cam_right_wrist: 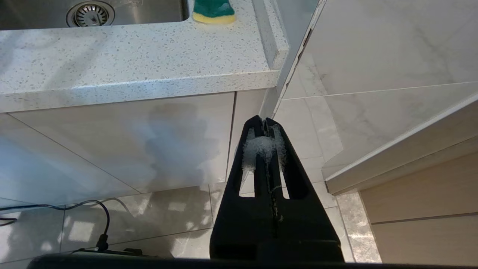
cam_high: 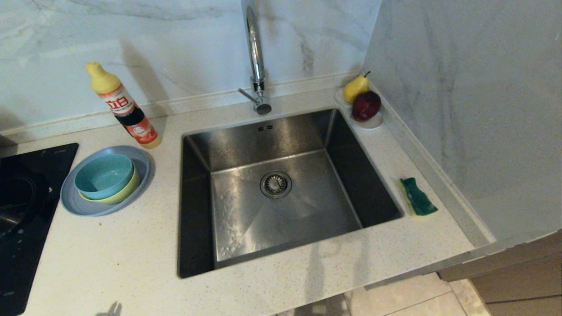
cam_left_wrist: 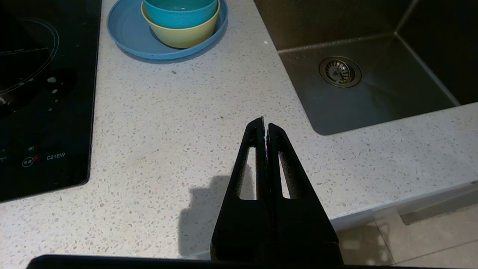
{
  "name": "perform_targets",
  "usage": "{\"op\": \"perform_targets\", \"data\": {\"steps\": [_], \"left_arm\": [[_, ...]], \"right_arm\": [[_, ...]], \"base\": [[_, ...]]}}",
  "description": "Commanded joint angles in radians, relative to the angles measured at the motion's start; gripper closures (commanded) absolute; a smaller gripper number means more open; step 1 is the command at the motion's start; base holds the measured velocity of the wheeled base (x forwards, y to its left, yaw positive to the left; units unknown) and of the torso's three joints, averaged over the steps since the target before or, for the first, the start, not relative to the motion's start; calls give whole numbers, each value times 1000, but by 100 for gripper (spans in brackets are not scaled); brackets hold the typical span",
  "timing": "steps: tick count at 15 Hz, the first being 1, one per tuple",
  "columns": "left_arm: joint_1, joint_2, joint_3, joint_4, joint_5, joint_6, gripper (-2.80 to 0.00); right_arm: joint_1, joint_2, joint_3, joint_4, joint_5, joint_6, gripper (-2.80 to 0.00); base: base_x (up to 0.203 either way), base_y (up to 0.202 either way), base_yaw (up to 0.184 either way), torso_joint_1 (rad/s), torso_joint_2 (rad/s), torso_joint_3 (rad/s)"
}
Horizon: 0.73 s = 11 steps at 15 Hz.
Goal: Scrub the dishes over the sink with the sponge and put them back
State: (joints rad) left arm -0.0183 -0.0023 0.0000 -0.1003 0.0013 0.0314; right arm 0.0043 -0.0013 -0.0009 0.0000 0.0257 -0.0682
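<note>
The dishes stand stacked left of the sink (cam_high: 281,184): a teal bowl (cam_high: 103,175) inside a yellow bowl (cam_high: 120,195) on a grey-blue plate (cam_high: 77,202). In the left wrist view the teal bowl (cam_left_wrist: 179,11), yellow bowl (cam_left_wrist: 183,35) and plate (cam_left_wrist: 127,33) lie far ahead. The sponge (cam_high: 418,197), green side up, rests on the counter right of the sink, and shows as the sponge (cam_right_wrist: 213,10) in the right wrist view. My left gripper (cam_left_wrist: 264,125) is shut and empty over the counter's front edge. My right gripper (cam_right_wrist: 263,120) is shut above counter level, with white foam on its fingers.
A yellow detergent bottle (cam_high: 125,107) stands behind the dishes. A black hob (cam_high: 22,210) fills the far left. A tall tap (cam_high: 257,57) rises behind the sink. A saucer with a pear (cam_high: 354,87) and an apple (cam_high: 365,105) sits at the back right by the wall.
</note>
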Motion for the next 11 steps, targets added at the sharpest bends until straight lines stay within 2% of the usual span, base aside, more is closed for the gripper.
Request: {"op": "perform_targets", "data": {"steps": [1,5,7,11], "left_arm": [[0,1,40,-1,0,1,0],[0,1,40,-1,0,1,0],[0,1,40,-1,0,1,0],[0,1,40,-1,0,1,0]], "right_arm": [[0,-2,1,3,-1,-4,0],[0,-2,0,-2,-5,16,0],[0,-2,1,-1,-21,57,0],[0,0,1,-3,-20,61,0]], "base": [[0,0,0,0,0,0],[0,0,0,0,0,0],[0,0,0,0,0,0],[0,0,0,0,0,0]]}}
